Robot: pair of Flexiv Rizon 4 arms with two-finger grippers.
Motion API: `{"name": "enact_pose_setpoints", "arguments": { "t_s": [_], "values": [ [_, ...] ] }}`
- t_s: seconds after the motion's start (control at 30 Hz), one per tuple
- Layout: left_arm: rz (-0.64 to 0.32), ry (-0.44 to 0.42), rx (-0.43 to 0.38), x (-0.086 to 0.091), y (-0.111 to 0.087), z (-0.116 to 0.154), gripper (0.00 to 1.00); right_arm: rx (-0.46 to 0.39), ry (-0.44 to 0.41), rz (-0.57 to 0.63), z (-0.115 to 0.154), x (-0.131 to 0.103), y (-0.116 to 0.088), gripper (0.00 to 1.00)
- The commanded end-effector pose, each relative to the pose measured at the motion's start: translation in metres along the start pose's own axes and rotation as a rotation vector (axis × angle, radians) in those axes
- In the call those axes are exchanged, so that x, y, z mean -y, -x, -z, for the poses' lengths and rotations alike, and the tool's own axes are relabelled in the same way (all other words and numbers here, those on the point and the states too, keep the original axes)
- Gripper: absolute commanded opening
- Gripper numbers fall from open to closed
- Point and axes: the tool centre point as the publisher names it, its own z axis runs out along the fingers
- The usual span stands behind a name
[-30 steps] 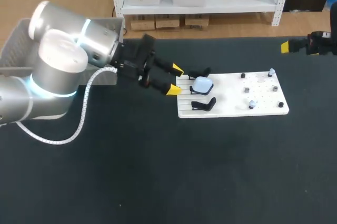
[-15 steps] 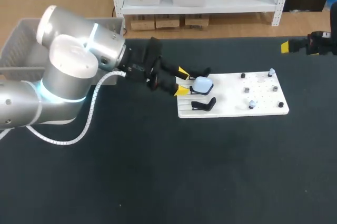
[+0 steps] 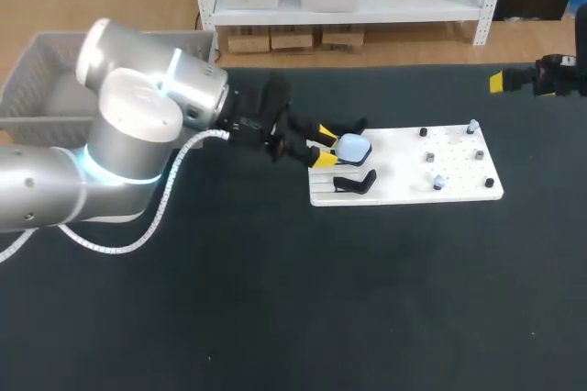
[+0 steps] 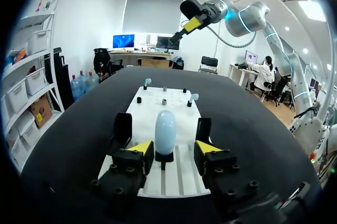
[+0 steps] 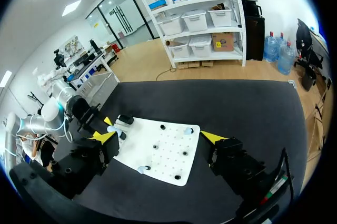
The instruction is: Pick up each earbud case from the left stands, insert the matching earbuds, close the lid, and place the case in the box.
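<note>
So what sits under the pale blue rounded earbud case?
A small black stand on the white flat board. The pale blue case covers the stand's cradle, so that cannot be seen.

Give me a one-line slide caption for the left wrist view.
Left tool, open, lined up on the pale blue earbud case standing between two empty black stands on the white board.
</note>
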Motion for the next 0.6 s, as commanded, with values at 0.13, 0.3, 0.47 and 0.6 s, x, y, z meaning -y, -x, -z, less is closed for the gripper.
{"name": "enact_pose_setpoints", "arguments": {
  "t_s": [0.13, 0.3, 0.47, 0.6],
  "values": [
    [-0.001, -0.005, -0.004, -0.007, 0.000, -0.008, 0.55, 0.000, -0.001, 0.000, 0.000, 0.000, 0.000, 1.00],
    [-0.001, -0.007, -0.007, -0.011, 0.001, -0.010, 0.64, 0.000, -0.001, 0.000, 0.000, 0.000, 0.000, 1.00],
    [0.000, -0.007, -0.008, -0.014, 0.002, -0.011, 0.63, 0.000, -0.001, 0.000, 0.000, 0.000, 0.000, 1.00],
    [-0.001, -0.011, -0.007, -0.016, 0.002, -0.013, 0.59, 0.000, -0.001, 0.000, 0.000, 0.000, 0.000, 1.00]
  ]
}}
